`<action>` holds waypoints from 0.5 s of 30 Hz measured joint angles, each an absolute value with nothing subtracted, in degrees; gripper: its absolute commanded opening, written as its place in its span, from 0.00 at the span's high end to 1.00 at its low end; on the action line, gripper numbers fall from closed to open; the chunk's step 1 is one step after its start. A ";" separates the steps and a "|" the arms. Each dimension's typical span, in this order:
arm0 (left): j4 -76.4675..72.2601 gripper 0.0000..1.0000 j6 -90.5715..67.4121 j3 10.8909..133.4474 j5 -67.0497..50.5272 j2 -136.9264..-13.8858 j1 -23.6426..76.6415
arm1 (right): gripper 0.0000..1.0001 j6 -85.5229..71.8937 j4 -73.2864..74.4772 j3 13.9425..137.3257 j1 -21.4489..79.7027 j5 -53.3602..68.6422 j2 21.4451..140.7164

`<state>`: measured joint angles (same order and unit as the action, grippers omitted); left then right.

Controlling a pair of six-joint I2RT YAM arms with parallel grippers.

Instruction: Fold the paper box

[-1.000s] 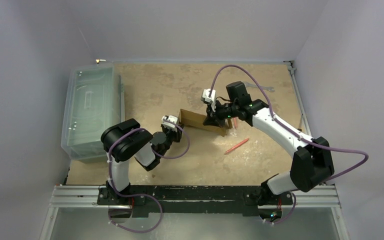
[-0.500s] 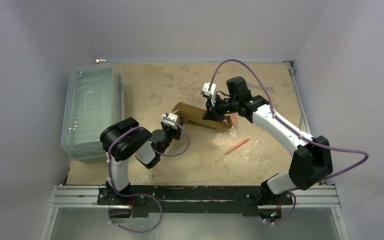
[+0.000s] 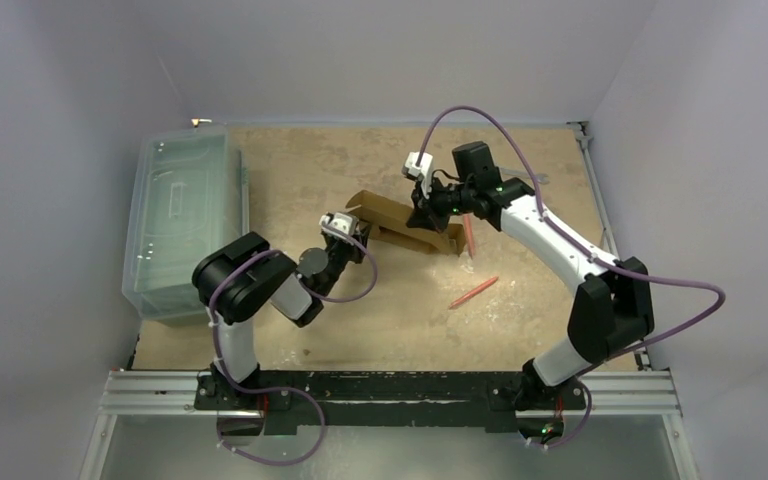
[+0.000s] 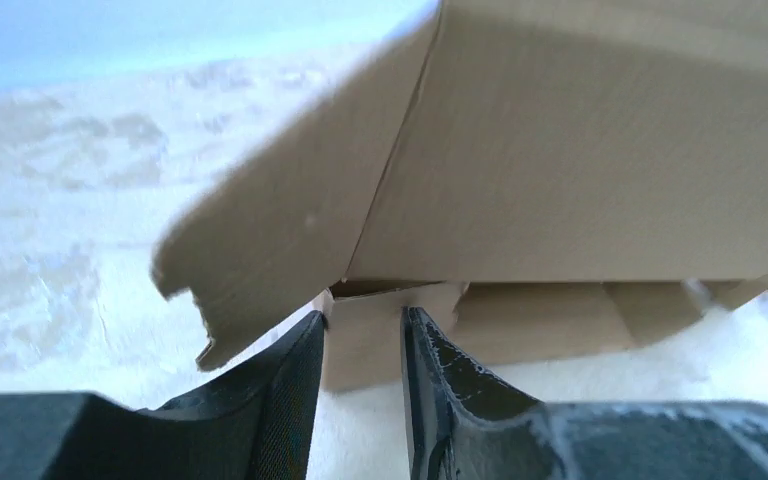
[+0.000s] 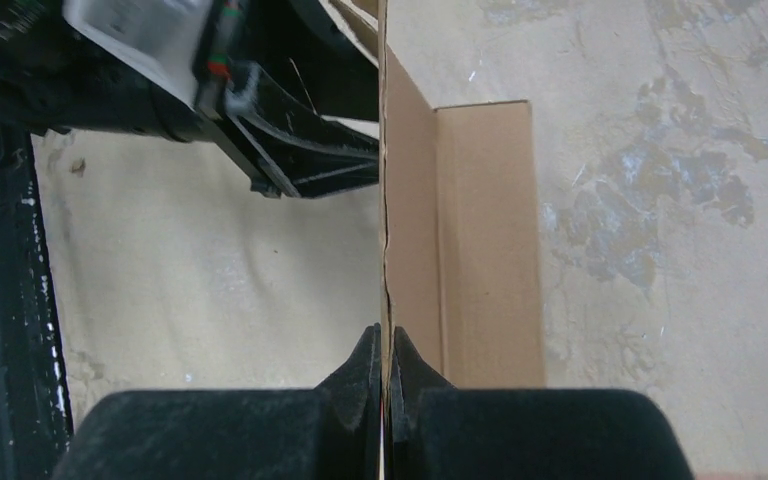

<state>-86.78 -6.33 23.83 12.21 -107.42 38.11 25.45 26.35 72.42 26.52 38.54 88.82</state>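
Paper box [image 3: 407, 222] sits mid-surface [image 3: 400, 335], half folded, with its big panel tilted up. The right pincer [image 5: 384, 350] is clamped on the thin panel edge. The left pincer [image 4: 360, 335] is narrow at the lower flap, can't tell if it's gripping. I'd pin the base with the left, then swing the panel slowly along the crease.

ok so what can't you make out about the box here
1. Top view: the right tool covers the paper box where it grips.
2. Left wrist view: frame edges cut off the box; whether the left tool pinches it is unclear.
3. Right wrist view: the gripped wall is edge-on, its left face unseen.
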 measured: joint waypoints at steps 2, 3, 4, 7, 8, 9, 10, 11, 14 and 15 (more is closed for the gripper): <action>-86.52 0.66 -6.39 24.75 11.73 -109.93 37.63 | 1.00 25.45 26.70 73.10 26.13 38.54 89.34; -86.28 0.66 -6.42 24.71 11.55 -110.87 37.47 | 1.00 25.45 26.94 73.45 25.93 38.61 89.65; -86.02 0.66 -6.42 24.71 11.16 -111.96 37.21 | 1.00 25.45 27.27 73.80 25.82 38.63 89.89; -85.95 0.66 -6.44 24.71 10.26 -113.14 36.62 | 1.00 25.50 28.62 75.42 25.56 38.72 91.05; -86.00 0.66 -6.44 24.77 9.98 -113.14 36.38 | 1.00 25.52 28.95 75.92 25.54 38.76 91.46; -86.06 0.66 -6.44 24.86 9.69 -113.14 36.34 | 1.00 25.52 29.23 76.40 25.45 38.76 91.85; -86.06 0.66 -6.44 24.97 9.45 -113.16 36.12 | 1.00 25.54 29.52 76.84 25.43 38.81 92.27; -86.08 0.66 -6.46 25.04 9.19 -113.19 36.01 | 1.00 25.54 29.71 77.28 25.34 38.96 92.66; -86.08 0.66 -6.48 25.23 8.60 -113.47 35.62 | 1.00 25.63 30.35 78.06 25.04 39.70 93.60; -86.08 0.66 -6.50 25.34 8.29 -113.58 35.42 | 1.00 25.74 30.65 78.15 24.97 40.03 93.80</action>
